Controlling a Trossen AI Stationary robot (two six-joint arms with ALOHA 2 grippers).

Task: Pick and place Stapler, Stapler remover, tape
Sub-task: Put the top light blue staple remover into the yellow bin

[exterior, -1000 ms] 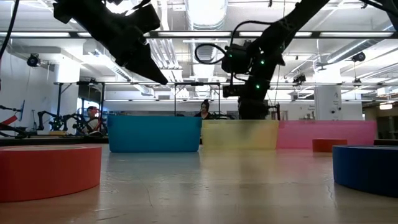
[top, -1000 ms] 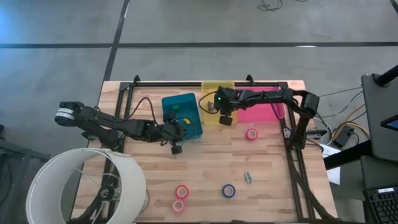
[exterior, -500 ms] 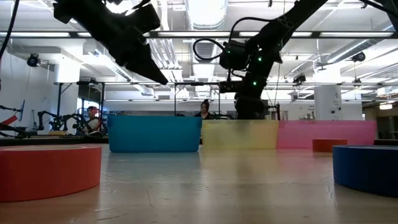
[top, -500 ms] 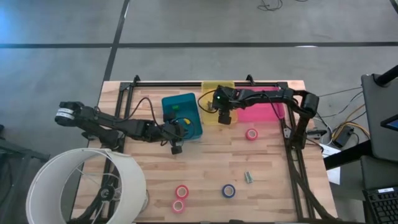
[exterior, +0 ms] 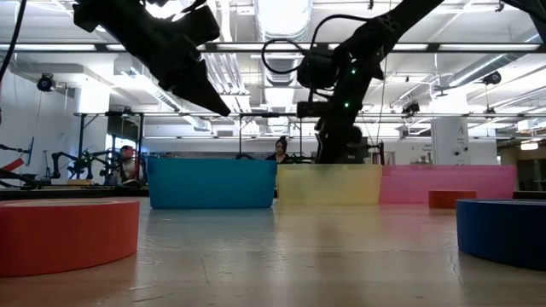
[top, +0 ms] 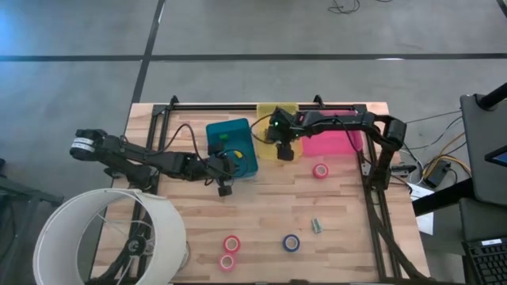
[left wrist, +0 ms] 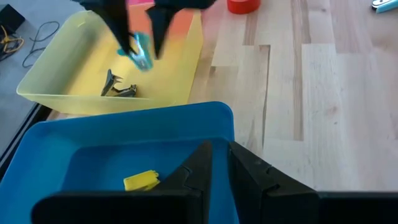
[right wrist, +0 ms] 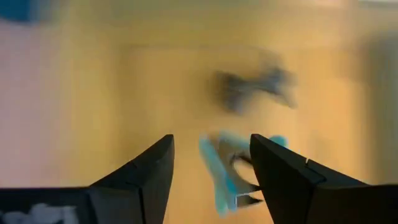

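My right gripper (top: 285, 150) stands open above the yellow bin (top: 269, 115). A light-blue stapler remover (left wrist: 142, 55) is just under its fingers, clear of the bin floor. A dark stapler remover (left wrist: 118, 88) lies on that floor. My left gripper (top: 224, 190) is nearly shut above the table, by the near side of the blue bin (top: 238, 127). A small yellow stapler (left wrist: 142, 180) lies in that bin. Three pinkish-red tape rolls (top: 321, 170) (top: 231, 243) (top: 227, 261) and a blue one (top: 291, 242) lie flat on the table. My right gripper points down into the yellow bin with its fingers (left wrist: 118, 25) apart. The light-blue stapler remover (right wrist: 227, 174) is right at one fingertip. I cannot tell whether that finger touches it.
A pink bin (top: 337, 138) stands right of the yellow one. Another small light-blue piece (top: 316, 226) lies near the blue tape roll. A white lampshade (top: 111, 237) covers the table's near left corner. A black frame (top: 372, 198) runs along the right and far edges.
My right gripper has opened above the yellow bin and shifted a little toward the table's left edge. The light-blue stapler remover now sits below its fingertips.
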